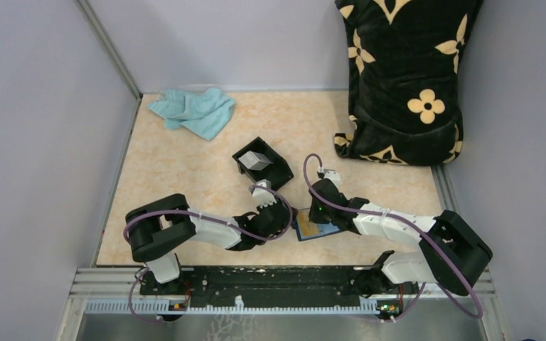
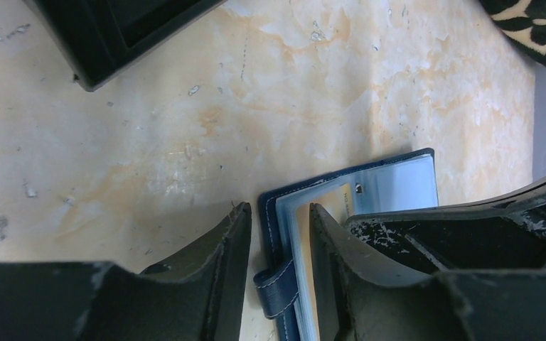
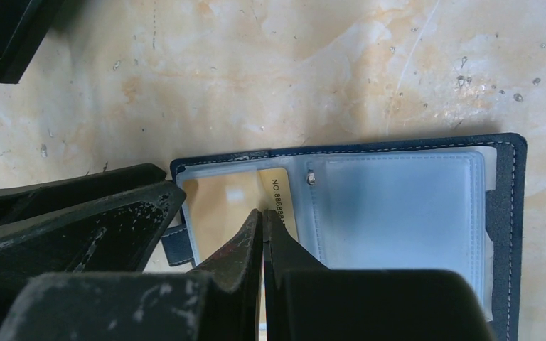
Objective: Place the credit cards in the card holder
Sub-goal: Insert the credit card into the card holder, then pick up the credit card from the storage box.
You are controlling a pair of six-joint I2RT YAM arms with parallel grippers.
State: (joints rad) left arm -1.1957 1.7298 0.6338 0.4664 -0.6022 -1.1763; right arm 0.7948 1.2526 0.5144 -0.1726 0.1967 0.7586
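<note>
Seating the thin orange-yellow credit card [image 3: 281, 193] fully into a clear sleeve of the small dark navy-blue folding card holder [image 3: 501, 213], by the look of things. Found lying open and flat on the marbled tabletop [image 1: 185, 177], around the middle and towards the near edge, between both arms.

Note the right fingers [image 3: 264, 220] pressed completely together, gripping nothing, tips down on the card's face. Note the left fingers [image 2: 234, 238] parted roughly halfway, holding nothing, one just outside the cover's left edge, the other over the left-hand sleeve page.

To do the step well:
- Press only lightly with the closed right tips and slide the card flat along the sleeve, not down into the page.
- Pin the left cover edge with the left fingers to stop the holder skating across the tabletop.
- Stop on seeing no orange edge past the sleeve mouth; depth of seating hard to judge from here.

Counted:
- One card holder.
- One card in sight: the orange-yellow one here; and one pale grey-white block [image 1: 256, 160] inside the black square open-topped box [image 1: 285, 175] just beyond.
- One crumpled teal cloth [image 1: 193, 110] far left.
- One black flower-patterned cushion [image 1: 405, 78] far right.
</note>
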